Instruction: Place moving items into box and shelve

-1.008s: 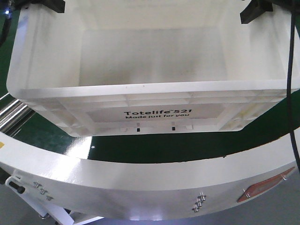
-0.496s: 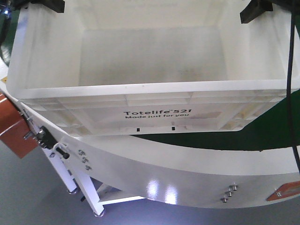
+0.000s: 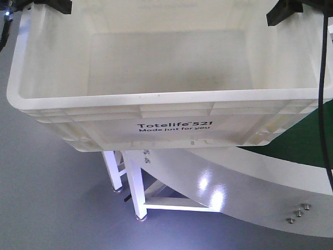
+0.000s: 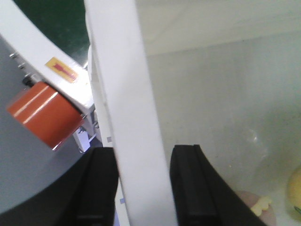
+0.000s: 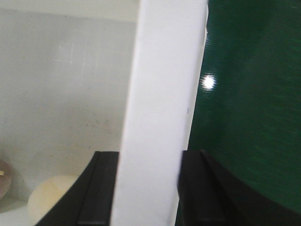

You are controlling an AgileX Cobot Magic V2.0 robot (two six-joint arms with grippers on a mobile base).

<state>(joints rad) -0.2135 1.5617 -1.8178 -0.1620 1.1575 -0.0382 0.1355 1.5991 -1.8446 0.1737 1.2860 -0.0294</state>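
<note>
The box (image 3: pixel 171 104), a big white tote printed "Totelife 521", hangs in the air and fills the front view. My left gripper (image 3: pixel 52 5) holds its far left rim and my right gripper (image 3: pixel 283 10) its far right rim. In the left wrist view the black fingers (image 4: pixel 188 183) straddle the white rim (image 4: pixel 127 117), and my left gripper (image 4: pixel 143 157) is shut on it. My right gripper (image 5: pixel 148 162) clamps the other rim (image 5: pixel 164 84) the same way. Inside lie the moving items: a pale yellow lump (image 5: pixel 51 200) (image 4: pixel 296 188) and a pinkish-brown lump (image 4: pixel 249 212) (image 5: pixel 3 181).
Under the box curves a white conveyor frame (image 3: pixel 234 182) with a green belt (image 3: pixel 307 140) and white legs (image 3: pixel 136 192) on the grey floor (image 3: pixel 47 198). An orange-red cylinder (image 4: pixel 44 113) sits on the frame's side. A black cable (image 3: pixel 325 78) hangs at right.
The box stays fixed in view between both grippers while the conveyor beneath slides off to the right. Grey floor and the frame's legs now show at the lower left.
</note>
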